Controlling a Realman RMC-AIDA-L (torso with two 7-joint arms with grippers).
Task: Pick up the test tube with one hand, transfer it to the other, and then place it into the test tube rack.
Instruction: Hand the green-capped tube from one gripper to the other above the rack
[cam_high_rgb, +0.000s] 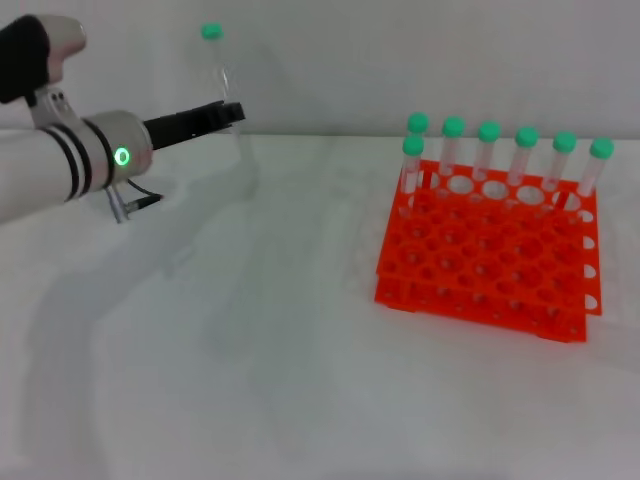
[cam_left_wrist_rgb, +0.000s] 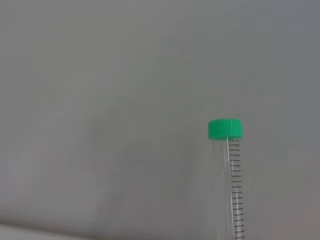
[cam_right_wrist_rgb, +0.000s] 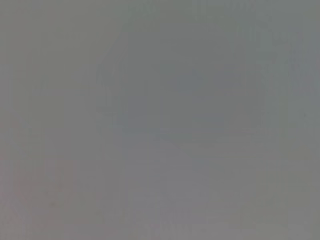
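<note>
My left gripper (cam_high_rgb: 228, 112) is raised at the far left of the table, shut on the test tube (cam_high_rgb: 217, 66). The clear tube stands upright in the black fingers, green cap on top. The left wrist view shows the same test tube (cam_left_wrist_rgb: 232, 185) with its green cap and printed scale against a plain grey backdrop. The orange-red test tube rack (cam_high_rgb: 490, 255) sits on the table at the right, well apart from the held tube. Several green-capped tubes (cam_high_rgb: 487, 152) stand in its back rows. My right gripper is out of view.
The white table (cam_high_rgb: 250, 330) stretches between my left arm and the rack. The rack's front rows of holes (cam_high_rgb: 480, 290) hold nothing. The right wrist view shows only a blank grey surface.
</note>
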